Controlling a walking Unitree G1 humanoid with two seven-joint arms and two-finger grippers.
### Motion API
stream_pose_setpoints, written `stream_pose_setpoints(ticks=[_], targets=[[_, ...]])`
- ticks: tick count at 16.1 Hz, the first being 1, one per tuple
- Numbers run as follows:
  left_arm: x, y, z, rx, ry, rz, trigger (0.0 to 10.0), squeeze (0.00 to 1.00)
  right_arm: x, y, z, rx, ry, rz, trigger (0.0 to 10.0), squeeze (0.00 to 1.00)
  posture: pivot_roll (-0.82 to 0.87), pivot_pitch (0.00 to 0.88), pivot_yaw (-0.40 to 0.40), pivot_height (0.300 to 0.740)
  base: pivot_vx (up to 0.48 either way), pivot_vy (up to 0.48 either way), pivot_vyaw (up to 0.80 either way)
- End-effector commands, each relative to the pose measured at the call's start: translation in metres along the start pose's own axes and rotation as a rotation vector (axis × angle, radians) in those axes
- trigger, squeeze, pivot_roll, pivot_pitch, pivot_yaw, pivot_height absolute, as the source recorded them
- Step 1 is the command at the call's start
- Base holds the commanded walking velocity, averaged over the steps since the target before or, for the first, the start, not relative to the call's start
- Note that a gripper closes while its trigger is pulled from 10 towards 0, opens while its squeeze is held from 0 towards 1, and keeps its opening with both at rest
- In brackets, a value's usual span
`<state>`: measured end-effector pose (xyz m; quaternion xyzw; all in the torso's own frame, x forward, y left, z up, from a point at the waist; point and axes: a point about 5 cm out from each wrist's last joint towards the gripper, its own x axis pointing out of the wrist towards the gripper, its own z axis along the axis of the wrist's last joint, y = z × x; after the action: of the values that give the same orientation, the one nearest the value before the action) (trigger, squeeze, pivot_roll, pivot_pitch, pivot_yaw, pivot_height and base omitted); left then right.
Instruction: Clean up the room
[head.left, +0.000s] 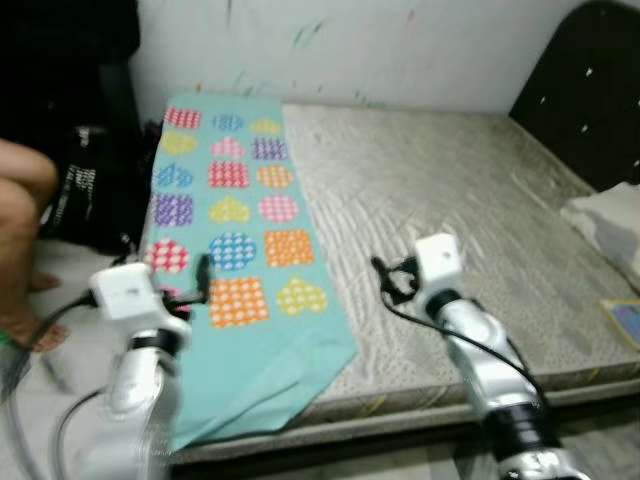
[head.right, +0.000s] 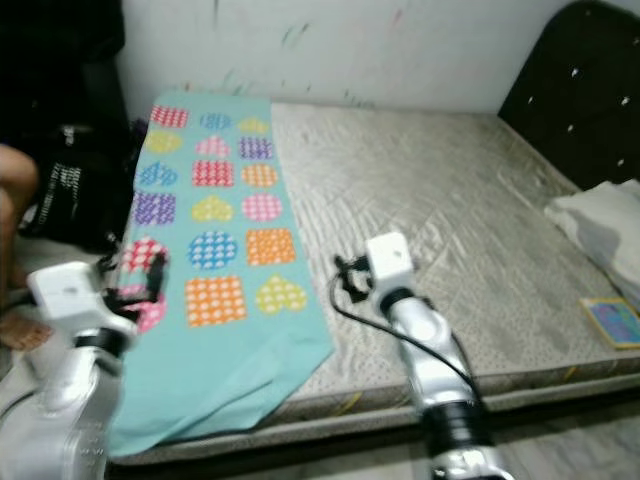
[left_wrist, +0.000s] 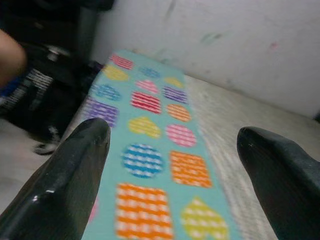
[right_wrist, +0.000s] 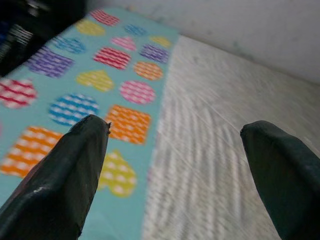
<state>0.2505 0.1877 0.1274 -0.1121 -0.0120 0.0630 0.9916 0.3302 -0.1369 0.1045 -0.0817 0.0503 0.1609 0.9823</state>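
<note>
Far left, a person's bare leg (head.left: 22, 215) and foot on the floor, beside a black bag (head.left: 88, 195) w/ white lettering too blurred to read; no other writing legible anywhere.

Left gripper (left_wrist: 172, 175) is raised over the near-left corner of the bed, arm bent up from below, wrist box white, fingers spread wide w/ nothing between them, aimed along the blanket; left fingertips (left_wrist: 82, 150) frame the patterned cloth in the wrist view.

Teal blanket (head.left: 240, 240) w/ rows of coloured hearts and squares lies flat along the left strip of the grey mattress (head.left: 450, 190), its plain near end hanging over the bed edge, slightly creased.

Right gripper (right_wrist: 175, 170) is held over the mattress just right of the blanket's edge, forearm angled up and inward, cable looping at the wrist; fingers wide apart, empty.

Right side: dark headboard (head.left: 590, 90); white bundled cloth (head.left: 610, 225) against it; a small flat yellow-bordered blue item (head.left: 625, 322) near the mattress edge, detail unclear; pale wall (head.left: 400, 50) behind w/ faint scribbles.
</note>
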Motion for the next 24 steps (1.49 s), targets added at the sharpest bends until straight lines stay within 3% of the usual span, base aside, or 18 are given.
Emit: stream_pose_setpoints(ticks=[1,5,8,13,21,24], targets=[[-0.001,-0.007,-0.001,-0.015,0.002,-0.006,10.0,0.00,-0.001,-0.010,0.003,-0.015,-0.003,-0.019,10.0,0.00,0.07,0.038,-0.114,0.740,0.000,0.000,0.00],[-0.005,0.007,0.000,0.058,-0.008,0.039,10.0,0.00,-0.004,-0.010,0.003,-0.030,-0.006,-0.005,10.0,0.00,0.07,0.055,-0.116,0.740,0.000,0.000,0.00],[-0.008,0.020,0.001,0.086,0.001,0.074,10.0,0.00,-0.006,-0.008,0.001,-0.035,-0.003,0.001,10.0,0.00,0.08,0.080,-0.118,0.740,0.000,0.000,0.80],[-0.013,0.024,0.002,0.118,0.007,0.069,10.0,0.00,-0.011,-0.014,-0.002,-0.014,0.025,-0.019,10.0,0.00,0.06,0.146,-0.123,0.740,0.000,0.000,0.08],[-0.019,0.033,-0.001,0.146,0.038,0.077,10.0,0.00,-0.022,-0.014,-0.006,0.019,0.029,-0.020,10.0,0.00,0.06,0.176,-0.115,0.740,0.000,0.000,0.00],[-0.020,0.032,-0.002,0.147,0.043,0.072,10.0,0.00,-0.024,-0.013,-0.006,0.021,0.031,-0.011,10.0,0.00,0.06,0.176,-0.115,0.715,0.000,0.000,0.00]])
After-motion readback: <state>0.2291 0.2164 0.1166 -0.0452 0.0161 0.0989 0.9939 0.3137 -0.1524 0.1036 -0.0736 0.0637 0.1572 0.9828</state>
